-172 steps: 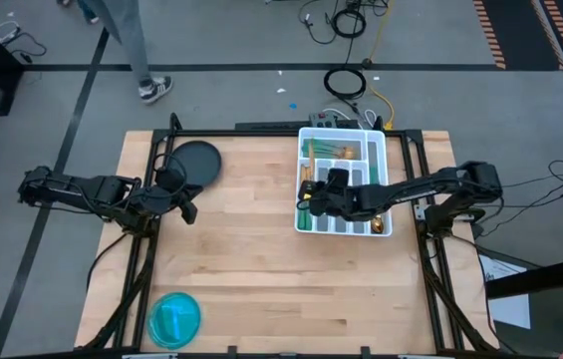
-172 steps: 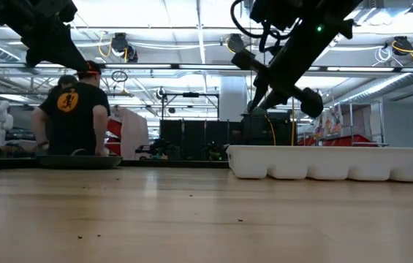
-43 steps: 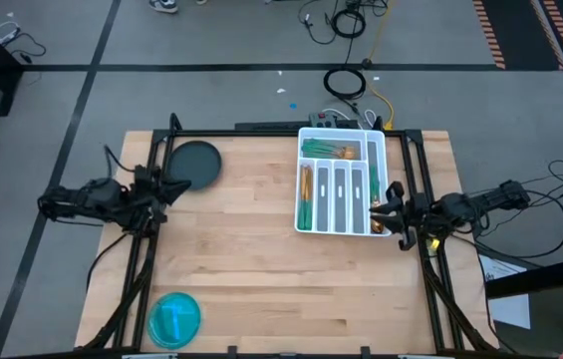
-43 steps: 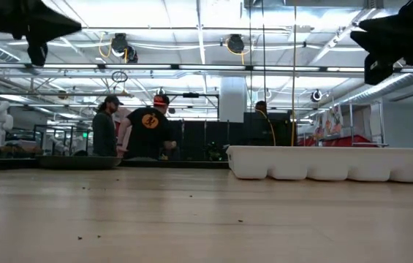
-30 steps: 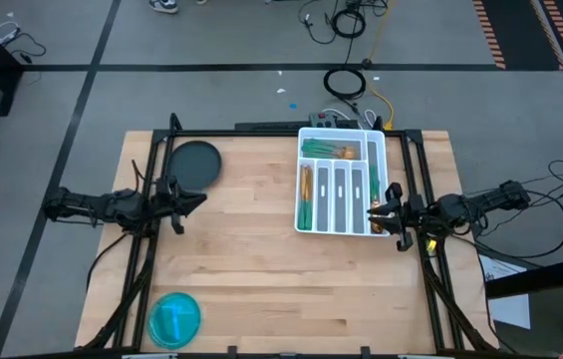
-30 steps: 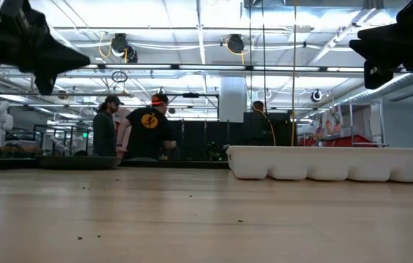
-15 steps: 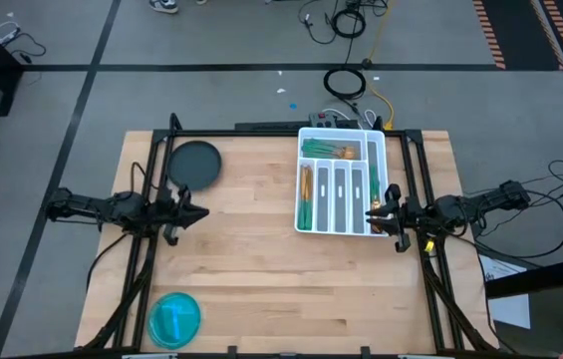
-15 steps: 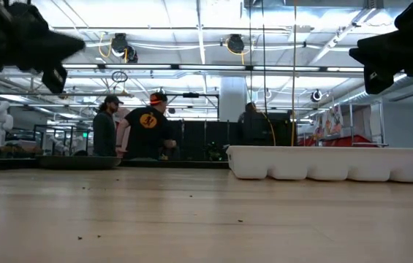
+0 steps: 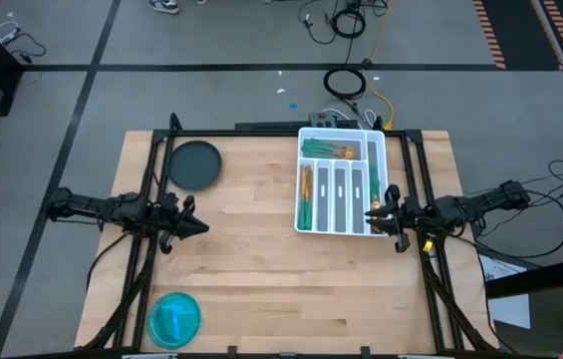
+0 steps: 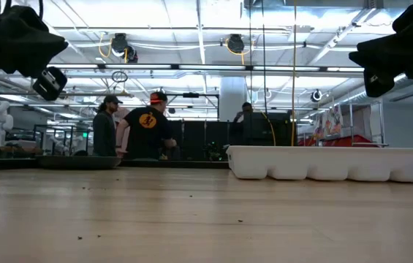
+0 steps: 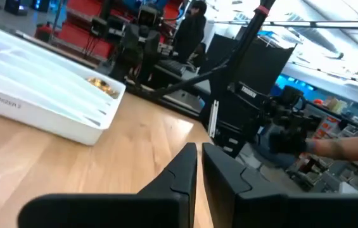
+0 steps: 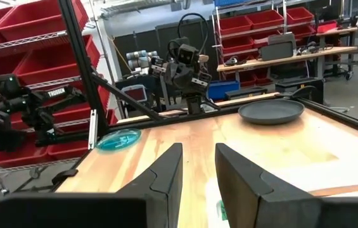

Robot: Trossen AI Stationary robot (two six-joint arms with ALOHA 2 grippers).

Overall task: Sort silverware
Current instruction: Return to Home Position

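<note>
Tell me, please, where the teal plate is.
In the high view, the teal plate lies at the bottom-left corner of the table, on the left arm's side, apart from the left gripper.

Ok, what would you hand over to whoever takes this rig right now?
Left end effector: shut, empty, raised over the table's left edge.
Right end effector: slightly open, empty, raised by the tray's right side.
Silverware: every piece in view lies in the white tray; none shows on the table.
Done: sorting, by the look of it.
Left: nothing.
</note>
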